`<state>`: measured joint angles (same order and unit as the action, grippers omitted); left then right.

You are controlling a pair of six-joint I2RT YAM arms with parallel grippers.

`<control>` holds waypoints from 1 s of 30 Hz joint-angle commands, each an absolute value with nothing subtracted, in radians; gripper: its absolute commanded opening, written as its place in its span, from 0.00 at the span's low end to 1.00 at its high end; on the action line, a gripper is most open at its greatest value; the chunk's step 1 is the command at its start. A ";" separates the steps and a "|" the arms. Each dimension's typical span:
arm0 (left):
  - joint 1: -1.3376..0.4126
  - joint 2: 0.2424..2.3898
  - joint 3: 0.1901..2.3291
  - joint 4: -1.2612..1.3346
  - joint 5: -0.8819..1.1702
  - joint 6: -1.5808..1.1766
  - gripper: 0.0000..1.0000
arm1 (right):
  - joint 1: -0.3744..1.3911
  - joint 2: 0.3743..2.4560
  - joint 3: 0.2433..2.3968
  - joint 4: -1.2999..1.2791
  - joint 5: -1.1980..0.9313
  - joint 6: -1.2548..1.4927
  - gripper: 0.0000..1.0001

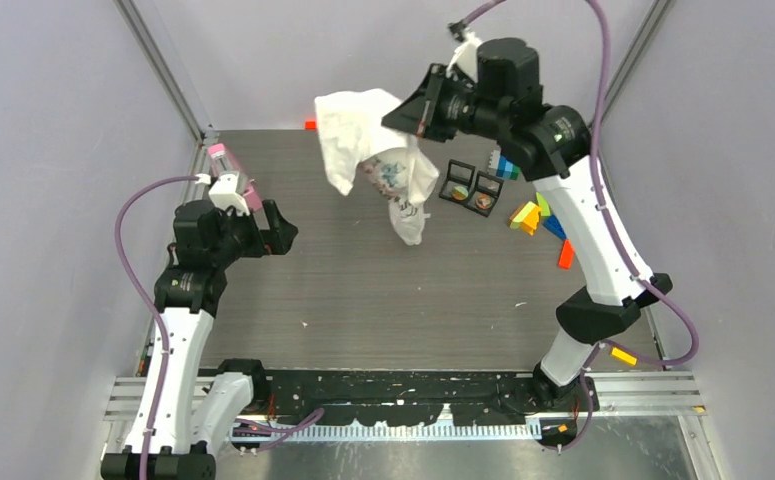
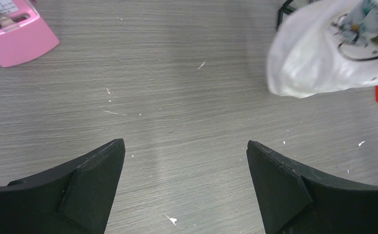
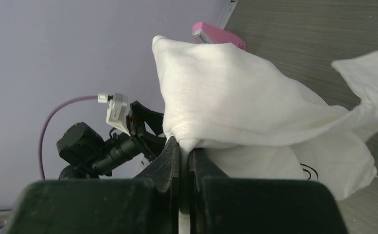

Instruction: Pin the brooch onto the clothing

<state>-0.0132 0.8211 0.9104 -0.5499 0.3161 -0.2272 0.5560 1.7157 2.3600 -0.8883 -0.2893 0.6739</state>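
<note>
Right gripper (image 3: pixel 181 146) fingers nearly closed, pinching fold of T-shirt (image 3: pixel 235 97). T-shirt bunched, hanging over far-centre tabletop (image 1: pixel 383 300). Open surface from centre to near edge. Left gripper (image 2: pixel 186 146) near left edge: jaws wide apart, gripping nothing. Pink box (image 2: pixel 16 39) at far-left corner.

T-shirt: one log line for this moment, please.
right jaws: shut on T-shirt, hanging bunched | left jaws: open, empty, above table

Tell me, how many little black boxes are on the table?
2. One box sits just right of the hanging shirt; the other box is right beside it, farther from the shirt. The shirt may hide more.
</note>
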 commanded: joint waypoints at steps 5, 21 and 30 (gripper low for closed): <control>-0.015 0.784 0.889 -0.427 0.374 -0.257 1.00 | 0.663 1.559 2.061 -0.668 -0.079 0.560 0.03; -0.018 0.630 0.535 -0.347 0.508 -0.677 1.00 | 0.592 1.430 1.242 -0.533 0.239 0.570 0.94; -0.200 0.785 0.392 -0.111 0.393 -0.754 0.97 | 0.595 1.218 0.854 -0.458 0.125 0.712 0.95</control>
<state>-0.0933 0.6815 0.3859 -0.2787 0.4583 -0.7116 0.5880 1.2797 0.9234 -0.5549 0.1570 0.6308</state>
